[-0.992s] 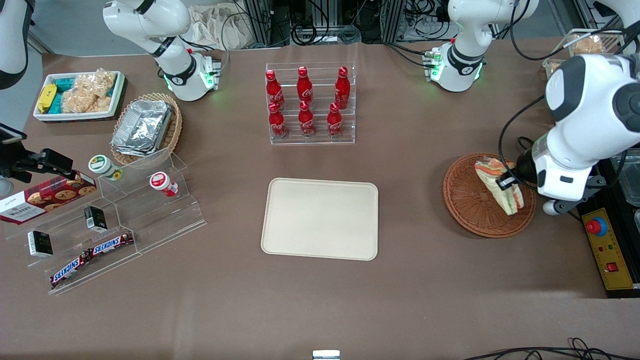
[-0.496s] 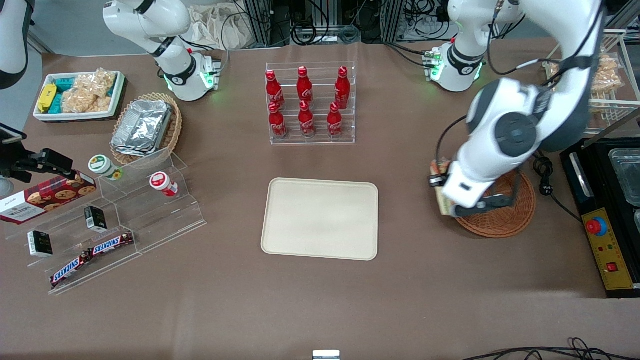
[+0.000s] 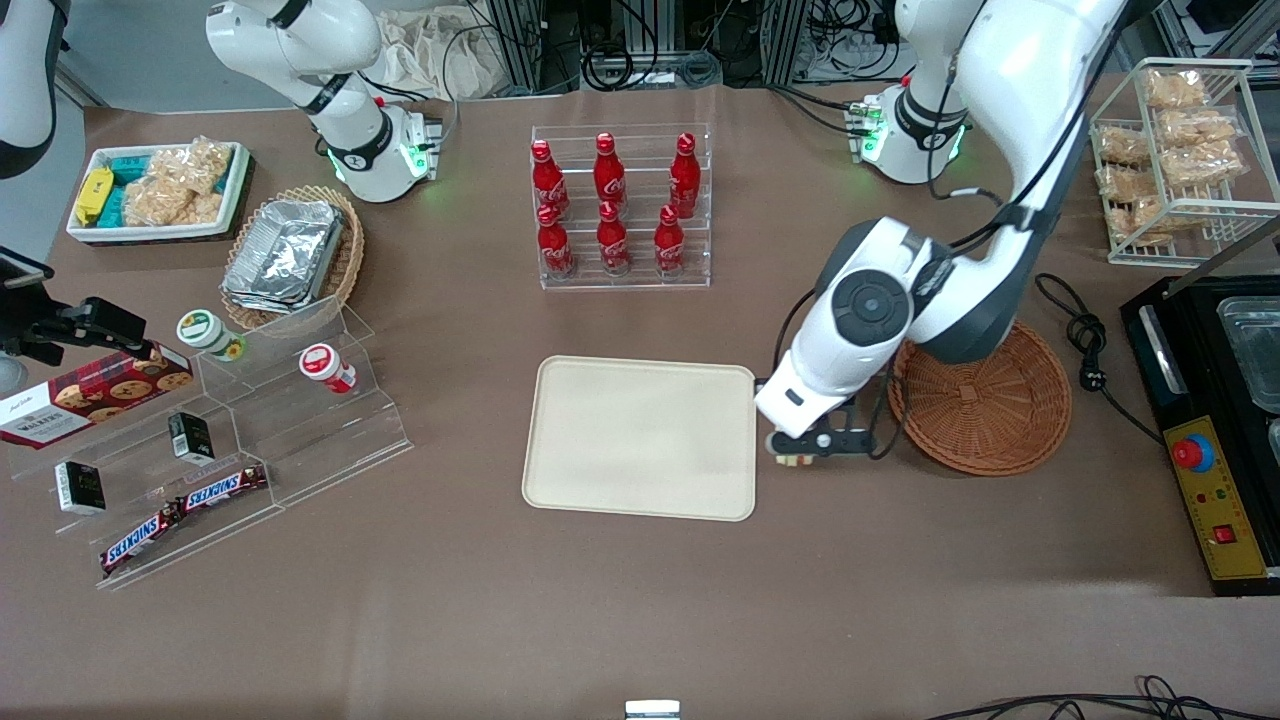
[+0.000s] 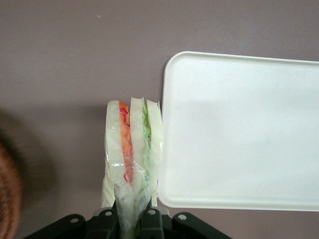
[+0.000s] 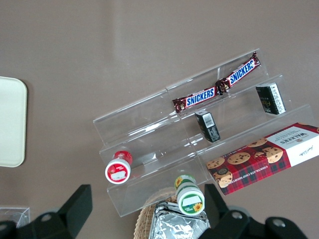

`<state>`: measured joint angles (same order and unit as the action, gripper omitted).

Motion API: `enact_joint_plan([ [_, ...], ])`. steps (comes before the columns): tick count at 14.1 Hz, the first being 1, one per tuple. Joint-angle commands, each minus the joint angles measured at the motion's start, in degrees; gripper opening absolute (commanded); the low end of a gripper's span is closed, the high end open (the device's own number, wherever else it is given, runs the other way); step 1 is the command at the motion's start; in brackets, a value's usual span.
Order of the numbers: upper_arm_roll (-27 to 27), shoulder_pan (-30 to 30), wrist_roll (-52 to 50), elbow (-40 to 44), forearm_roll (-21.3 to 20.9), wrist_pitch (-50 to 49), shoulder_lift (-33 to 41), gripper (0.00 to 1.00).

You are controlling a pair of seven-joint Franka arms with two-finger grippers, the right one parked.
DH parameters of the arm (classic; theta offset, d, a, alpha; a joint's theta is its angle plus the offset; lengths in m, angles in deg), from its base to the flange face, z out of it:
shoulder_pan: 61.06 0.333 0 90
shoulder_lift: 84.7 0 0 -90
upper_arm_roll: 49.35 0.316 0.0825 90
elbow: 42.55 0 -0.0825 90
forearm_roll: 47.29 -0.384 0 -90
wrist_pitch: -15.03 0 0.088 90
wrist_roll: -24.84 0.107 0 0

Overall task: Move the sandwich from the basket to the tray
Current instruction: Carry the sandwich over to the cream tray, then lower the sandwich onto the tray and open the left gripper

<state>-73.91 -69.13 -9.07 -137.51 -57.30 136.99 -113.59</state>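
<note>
I'm seeing the black-fingered gripper (image 4: 130, 221) pinching the sandwich (image 4: 130, 159), white bread striped with orange and green under clear wrap, against the dull brown table (image 3: 900, 560). The tray (image 3: 640, 440) reads plain cream-beige, and the basket (image 3: 985, 405) shows reddish-brown weave. I've also got red bottles (image 3: 610, 200) with silver-white script in a clear rack.

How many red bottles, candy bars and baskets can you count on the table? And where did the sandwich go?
Red bottles: 6
Snickers bars: 2
Baskets: 2, the brown basket and the tan basket
Total: 10
The sandwich is in the hand, above the table beside the tray.
</note>
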Motion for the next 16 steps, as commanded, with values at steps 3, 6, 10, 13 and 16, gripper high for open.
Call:
enact_joint_plan([
  [3, 0.2, -3.0, 0.1, 3.4, -1.6, 6.2, -6.4, 0.0],
  [6, 0.2, -3.4, 0.0, 3.4, -1.9, 11.0, -10.1, 0.0],
  [10, 0.3, -4.0, -0.2, 3.3, -3.6, 14.1, -12.9, 0.0],
  [13, 0.3, -4.1, -0.2, 3.3, -4.6, 14.9, -13.9, 0.0],
  [16, 0.3, -4.0, -0.6, 3.2, -5.5, 14.3, -13.7, 0.51],
])
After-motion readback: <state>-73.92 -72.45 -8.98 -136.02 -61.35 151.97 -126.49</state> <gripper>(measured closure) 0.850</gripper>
